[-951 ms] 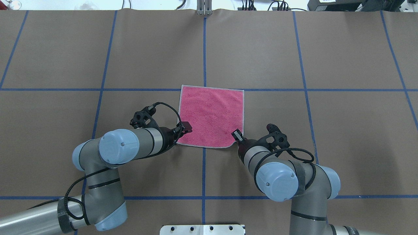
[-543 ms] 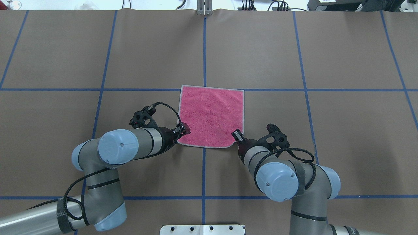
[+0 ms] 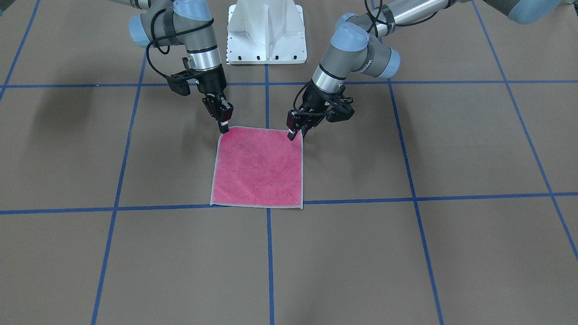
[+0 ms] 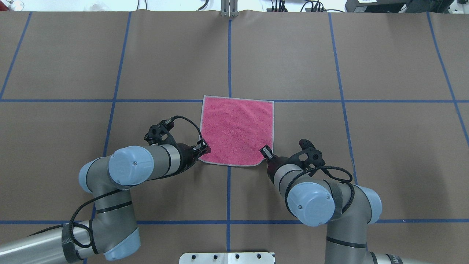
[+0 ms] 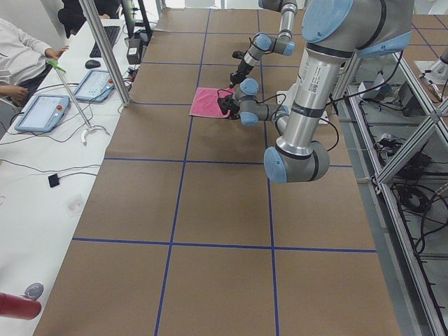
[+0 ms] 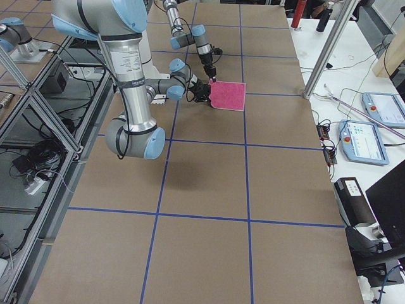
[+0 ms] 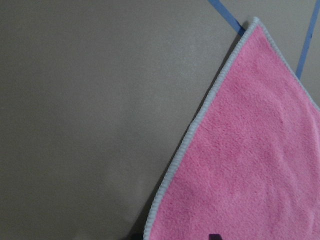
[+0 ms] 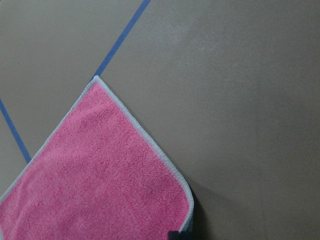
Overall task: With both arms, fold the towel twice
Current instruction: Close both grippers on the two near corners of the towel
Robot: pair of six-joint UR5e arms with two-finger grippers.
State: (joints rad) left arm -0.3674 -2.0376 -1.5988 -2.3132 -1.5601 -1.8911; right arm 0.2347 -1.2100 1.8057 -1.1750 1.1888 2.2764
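Note:
The towel [image 4: 237,130] lies flat on the table, pink face up, with its grey edging all round; it also shows in the front view [image 3: 257,167]. My left gripper [image 4: 203,150] is at its near left corner and low over it, jaws apart across the edge [image 3: 295,132]. My right gripper [image 4: 265,151] is at the near right corner, jaws together on the edge [image 3: 224,127]. The left wrist view shows the towel's left edge [image 7: 250,165]. The right wrist view shows the rounded corner [image 8: 100,180], slightly raised with a shadow beside it.
The table [image 4: 110,55] is covered in brown paper with blue tape lines. The white pedestal base [image 3: 266,31] stands behind the arms. In the left side view an operator's desk with tablets [image 5: 42,112] runs along the left side, and a metal post [image 5: 105,49] stands at the table edge.
My left gripper has closed partway at the towel's near left corner. The right arm and the towel have not moved.

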